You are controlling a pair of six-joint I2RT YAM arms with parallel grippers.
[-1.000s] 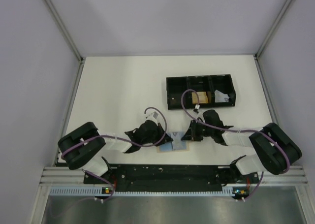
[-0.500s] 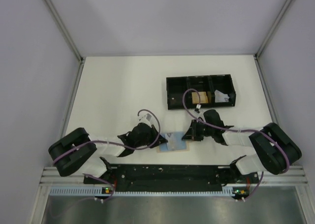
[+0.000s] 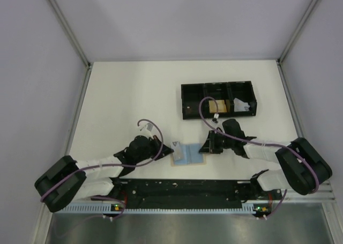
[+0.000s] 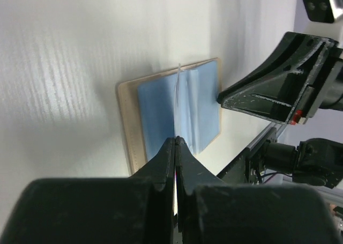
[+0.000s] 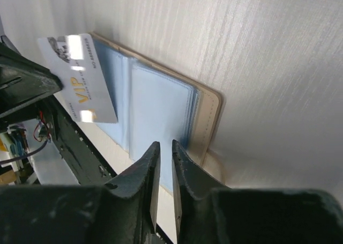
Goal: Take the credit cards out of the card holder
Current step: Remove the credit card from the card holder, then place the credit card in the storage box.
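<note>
Wallet of tan leather-like material, a small bi-fold card holder (image 3: pixel 188 156) with blue-grey inner panels, lies open on the white table (image 3: pixel 123 104), lower centre of the overhead view. The left gripper (image 3: pixel 170 146) is clamped on a white plastic credit card (image 5: pixel 79 78) marked VIP, at the holder's left edge. The right gripper (image 3: pixel 203 147) meets the holder's right edge, its jaws a slit apart with nothing between them.
</note>
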